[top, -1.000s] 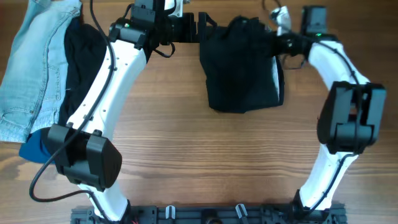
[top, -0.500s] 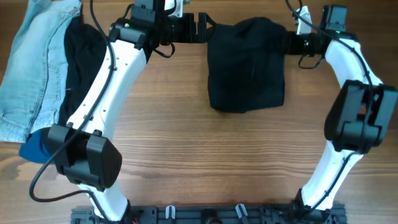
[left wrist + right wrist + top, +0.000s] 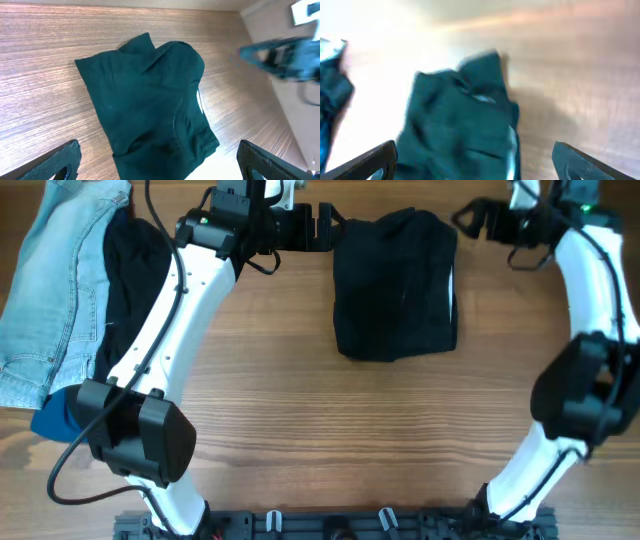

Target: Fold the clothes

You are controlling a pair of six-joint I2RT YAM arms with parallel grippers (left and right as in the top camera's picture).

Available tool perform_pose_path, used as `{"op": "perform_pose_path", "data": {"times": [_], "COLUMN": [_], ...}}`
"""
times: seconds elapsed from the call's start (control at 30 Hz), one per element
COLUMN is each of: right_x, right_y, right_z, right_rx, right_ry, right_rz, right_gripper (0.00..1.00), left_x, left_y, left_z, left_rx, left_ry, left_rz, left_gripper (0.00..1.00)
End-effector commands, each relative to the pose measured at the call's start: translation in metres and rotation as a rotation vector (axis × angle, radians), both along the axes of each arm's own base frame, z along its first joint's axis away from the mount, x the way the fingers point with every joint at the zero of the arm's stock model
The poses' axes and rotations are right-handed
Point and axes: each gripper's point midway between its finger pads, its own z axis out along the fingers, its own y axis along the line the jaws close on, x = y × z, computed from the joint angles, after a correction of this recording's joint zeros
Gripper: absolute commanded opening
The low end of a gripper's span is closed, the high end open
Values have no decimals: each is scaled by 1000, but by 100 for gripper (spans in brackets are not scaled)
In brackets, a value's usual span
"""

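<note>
The clothes, a pair of black shorts (image 3: 395, 285), lie folded into a compact rectangle at the far middle of the wooden table, with a thin white strip showing at the right edge. My left gripper (image 3: 322, 225) stands open just left of the far left corner, holding nothing. In the left wrist view the shorts (image 3: 150, 105) lie between and beyond the wide-spread fingers of the gripper (image 3: 161, 164). My right gripper (image 3: 470, 218) is open, lifted off to the right of the far right corner. In the blurred right wrist view the shorts (image 3: 460, 125) lie under the empty gripper (image 3: 475, 165).
At the left edge lies a pile of light blue jeans (image 3: 50, 290) with a black garment (image 3: 130, 270) on it and a blue item (image 3: 52, 420) below. The arms' base rail (image 3: 330, 525) runs along the near edge.
My right gripper opened, let go of the shorts' right edge and pulled away up and to the right. The lifted fabric settled flat. The left arm stayed still.
</note>
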Motion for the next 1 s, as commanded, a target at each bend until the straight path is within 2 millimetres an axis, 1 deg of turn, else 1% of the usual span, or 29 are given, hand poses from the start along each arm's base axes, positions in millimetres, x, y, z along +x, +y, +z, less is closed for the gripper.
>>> {"op": "perform_pose_path", "data": {"times": [0.0,0.1,0.2,0.27,0.33,0.37,0.43,0.53,0.63,0.7,0.77,0.8,0.87,0.97], "right_x": [-1,3,6,5,6,6,6,6,5,5,5,5,6,6], "right_y": [54,82,99,109,109,108,106,100,88,79,73,71,69,65], "right_z": [8,-21,-51,-74,-94,-110,-133,-160,-183,-192,-190,-186,-174,-142], "right_rx": [18,45,85,146,170,181,212,268,312,321,324,327,344,361], "right_ry": [-24,32,101,154,201,230,267,303,327,332,306,290,262,229], "right_rz": [113,139,140,163,154,145,148,148,142,135,157,170,185,190], "right_gripper": [100,100,100,100,100,100,100,100,100,100,100,100,100,100], "left_x": [8,13,19,22,26,28,31,32,32,32,33,33,34,35], "left_y": [11,22,37,47,56,62,71,80,89,91,95,96,99,101], "left_z": [-10,-10,-11,-11,-11,-11,-11,-13,-15,-17,-19,-19,-20,-20], "left_rx": [34,39,39,40,40,43,43,45,49,53,70,77,89,111], "left_ry": [-5,-5,-3,0,0,-1,2,10,25,33,34,33,30,12], "left_rz": [19,47,76,96,116,129,146,165,180,187,202,209,221,211], "left_gripper": [100,100,100,100,100,100,100,100,100,100,100,100,100,100]}}
